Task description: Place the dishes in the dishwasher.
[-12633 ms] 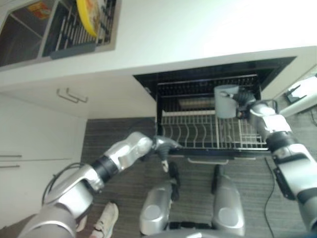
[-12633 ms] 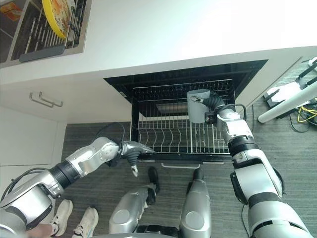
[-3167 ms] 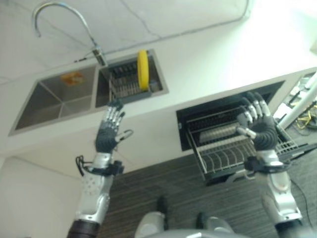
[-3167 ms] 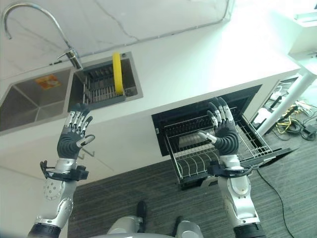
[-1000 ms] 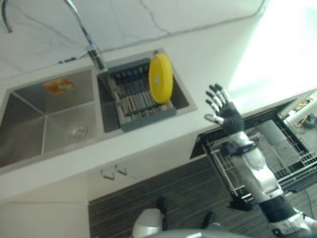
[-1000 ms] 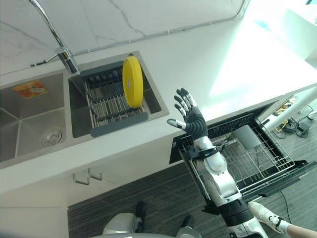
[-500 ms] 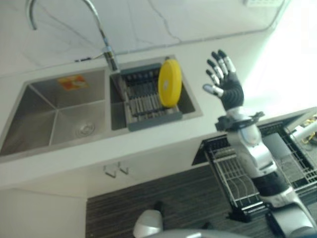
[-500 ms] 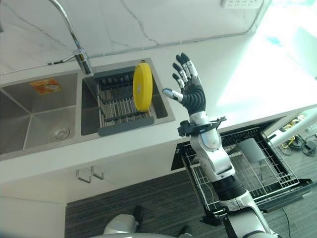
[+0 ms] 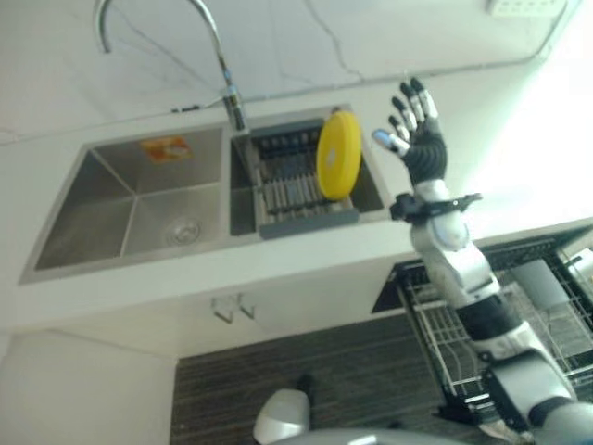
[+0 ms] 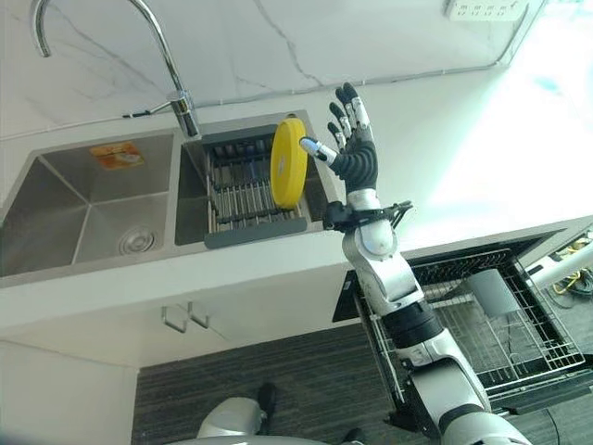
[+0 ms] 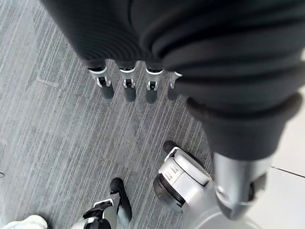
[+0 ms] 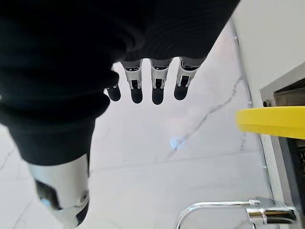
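While the yellow plate (image 10: 289, 162) stands on its edge in the sink rack (image 10: 243, 204), the right hand (image 10: 352, 148) is up beside it, fingers spread wide, holding nothing. It should pinch the rim gently, then lift straight up. The left hand (image 11: 136, 88) hangs open.

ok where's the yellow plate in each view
Left eye view: plate upright in the sink rack, just left of the right hand.
Right eye view: plate, same rack, beside the hand.
Right wrist view: plate edge-on, past the fingers.
Left wrist view: floor, no plate.
Shared landmark: faucet.
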